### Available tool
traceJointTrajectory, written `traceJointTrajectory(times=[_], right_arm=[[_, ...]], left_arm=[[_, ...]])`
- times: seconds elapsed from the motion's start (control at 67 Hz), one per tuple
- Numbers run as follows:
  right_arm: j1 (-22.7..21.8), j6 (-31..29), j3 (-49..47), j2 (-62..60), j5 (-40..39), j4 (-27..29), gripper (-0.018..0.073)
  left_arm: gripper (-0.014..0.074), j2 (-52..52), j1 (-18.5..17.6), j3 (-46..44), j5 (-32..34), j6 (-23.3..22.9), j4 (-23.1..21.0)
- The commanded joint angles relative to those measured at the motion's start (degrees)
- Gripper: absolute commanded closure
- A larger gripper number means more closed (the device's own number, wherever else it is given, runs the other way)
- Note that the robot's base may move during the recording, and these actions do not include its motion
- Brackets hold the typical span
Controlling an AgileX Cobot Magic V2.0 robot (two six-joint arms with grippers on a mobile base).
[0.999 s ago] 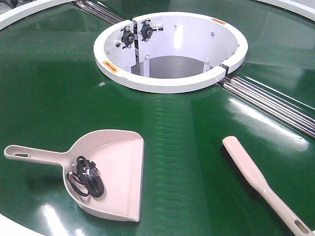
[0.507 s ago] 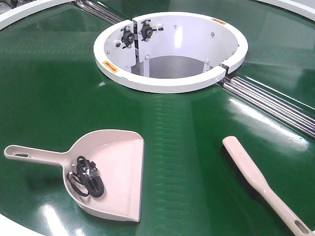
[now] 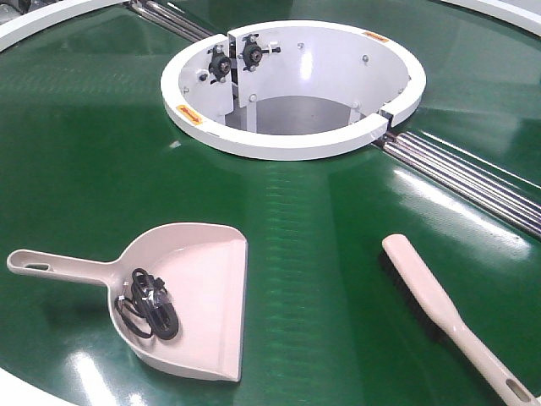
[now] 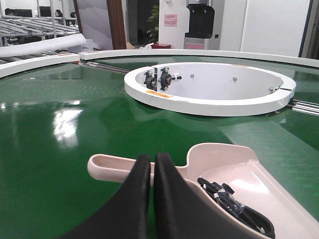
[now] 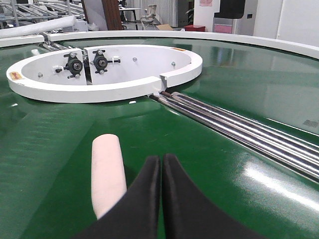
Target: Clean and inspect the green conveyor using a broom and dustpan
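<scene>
The green conveyor (image 3: pixel 330 237) fills the front view. The pale dustpan (image 3: pixel 207 283) lies at lower left, handle pointing left, with a bundle of black cable (image 3: pixel 145 304) in its pan. The broom (image 3: pixel 439 309) lies at lower right, handle toward the bottom right corner. Neither gripper shows in the front view. My left gripper (image 4: pixel 153 162) is shut and empty, above the table, well back from the dustpan. My right gripper (image 5: pixel 161 162) is shut and empty, above the table, well back from the broom's head (image 5: pixel 108 172).
A white central ring (image 3: pixel 292 139) with bearing blocks stands at the middle back. Metal rollers (image 3: pixel 473 178) run along a seam to the right, and others at the top left. The white outer rim (image 3: pixel 17 385) curves past the bottom left corner.
</scene>
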State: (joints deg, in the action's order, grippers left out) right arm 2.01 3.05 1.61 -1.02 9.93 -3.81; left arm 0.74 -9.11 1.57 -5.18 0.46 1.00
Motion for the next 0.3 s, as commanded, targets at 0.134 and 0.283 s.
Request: traceJointTrajectory(times=[0.134,0.283], right_arm=[[-0.35,-0.27,1.20,-0.53,-4.35,-0.37,0.0568],[-0.35,-0.21,1.20,-0.53,-4.35,-0.37,0.0568]], left_arm=[[0.0604,0.85,0.14,1.80,4.46,-0.46,-0.10],[0.0604,0.85,0.14,1.80,4.46,-0.46,-0.10]])
